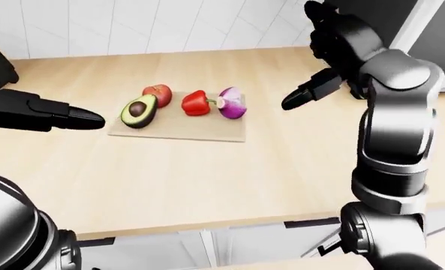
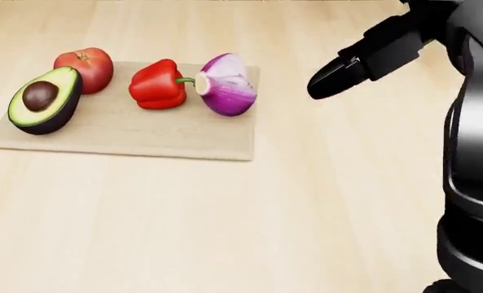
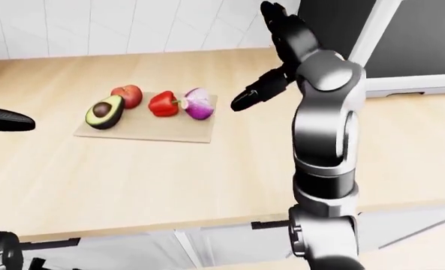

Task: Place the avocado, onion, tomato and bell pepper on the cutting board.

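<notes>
Now all four veg sit on the cutting board (image 2: 143, 137), a pale wooden slab lying flat on the light wood counter (image 2: 184, 232) in the upper left of the head view. Avocado (image 2: 44, 99), a cut half w/ its brown pit facing up, lies at the board's 9 o'clock end. Tomato (image 2: 85, 66) sits just beside it toward 1 o'clock, near the board's top edge; whether the two touch can't be told. Bell pepper (image 2: 154, 84), red, lies near the board's middle, its green stem pointing toward 3 o'clock and meeting the onion (image 2: 227, 83), a purple half resting near the board's right edge, by the top corner. Right hand (image 1: 335, 50) hangs above the counter, apart from the onion at its 3 o'clock, fingers spread and holding nothing; one dark fingertip (image 2: 332, 78) points back toward the board. Left hand (image 1: 38, 111) reaches in from the left-eye view's left edge, off the board's 9 o'clock side, empty, w/ fingers extended rather than curled. White tiled wall (image 1: 132, 25) runs behind the counter at 12 o'clock, and a dark appliance w/ pale trim (image 3: 402, 45) stands at the right-eye view's upper right.
</notes>
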`<state>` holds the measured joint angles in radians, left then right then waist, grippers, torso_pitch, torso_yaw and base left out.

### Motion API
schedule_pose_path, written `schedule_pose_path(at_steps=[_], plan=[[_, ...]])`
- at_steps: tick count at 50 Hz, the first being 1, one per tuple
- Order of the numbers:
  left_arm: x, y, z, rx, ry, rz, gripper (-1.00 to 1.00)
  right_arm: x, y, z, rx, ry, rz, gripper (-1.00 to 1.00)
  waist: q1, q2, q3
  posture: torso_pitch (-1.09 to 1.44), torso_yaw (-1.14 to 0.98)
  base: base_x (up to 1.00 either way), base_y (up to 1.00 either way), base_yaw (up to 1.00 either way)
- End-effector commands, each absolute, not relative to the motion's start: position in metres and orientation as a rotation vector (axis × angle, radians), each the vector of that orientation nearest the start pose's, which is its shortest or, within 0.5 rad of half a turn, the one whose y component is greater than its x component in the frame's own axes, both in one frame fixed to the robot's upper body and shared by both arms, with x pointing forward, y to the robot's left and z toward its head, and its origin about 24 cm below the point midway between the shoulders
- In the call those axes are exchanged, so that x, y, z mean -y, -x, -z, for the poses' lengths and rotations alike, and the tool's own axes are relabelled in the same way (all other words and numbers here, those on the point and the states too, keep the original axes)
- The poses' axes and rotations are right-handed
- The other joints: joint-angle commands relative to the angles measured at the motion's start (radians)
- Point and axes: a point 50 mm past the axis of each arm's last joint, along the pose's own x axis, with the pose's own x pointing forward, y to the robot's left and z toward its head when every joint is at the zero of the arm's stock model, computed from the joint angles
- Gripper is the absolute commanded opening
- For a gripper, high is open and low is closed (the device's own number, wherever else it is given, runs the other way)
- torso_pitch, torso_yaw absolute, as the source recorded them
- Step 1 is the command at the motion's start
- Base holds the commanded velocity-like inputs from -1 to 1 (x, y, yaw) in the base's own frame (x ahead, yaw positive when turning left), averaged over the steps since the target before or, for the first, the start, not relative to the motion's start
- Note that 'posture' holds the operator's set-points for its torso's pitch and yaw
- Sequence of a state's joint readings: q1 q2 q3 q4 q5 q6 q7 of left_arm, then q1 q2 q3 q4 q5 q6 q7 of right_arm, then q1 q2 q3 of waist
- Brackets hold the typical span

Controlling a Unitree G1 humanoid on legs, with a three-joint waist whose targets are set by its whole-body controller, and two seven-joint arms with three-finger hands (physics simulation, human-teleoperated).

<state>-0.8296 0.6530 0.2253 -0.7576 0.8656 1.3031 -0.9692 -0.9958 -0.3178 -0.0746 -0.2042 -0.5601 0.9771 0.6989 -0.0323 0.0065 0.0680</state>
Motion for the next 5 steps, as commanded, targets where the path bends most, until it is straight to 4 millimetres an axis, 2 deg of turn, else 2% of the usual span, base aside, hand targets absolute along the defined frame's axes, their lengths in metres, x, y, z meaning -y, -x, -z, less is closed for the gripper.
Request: schedule_pose_path(at_steps=[1, 5], plan=[[-0.2431, -0.2033, -0.342, 0.254, -0.629, -0.338, 1.0, 0.1678, -0.3152, -0.3235, 0.168, 0.573, -0.099, 1.0, 0.0, 0.003, -0.026, 0.0, -0.06, 0.0, 0.0, 0.0], [-0.2489, -0.1999, -0.3428, 0.251, -0.629, -0.354, 1.0, 0.1768, -0.3119, -0.3282, 0.179, 0.572, -0.065, 1.0, -0.002, 0.004, -0.026, 0.0, -0.06, 0.0, 0.0, 0.0]])
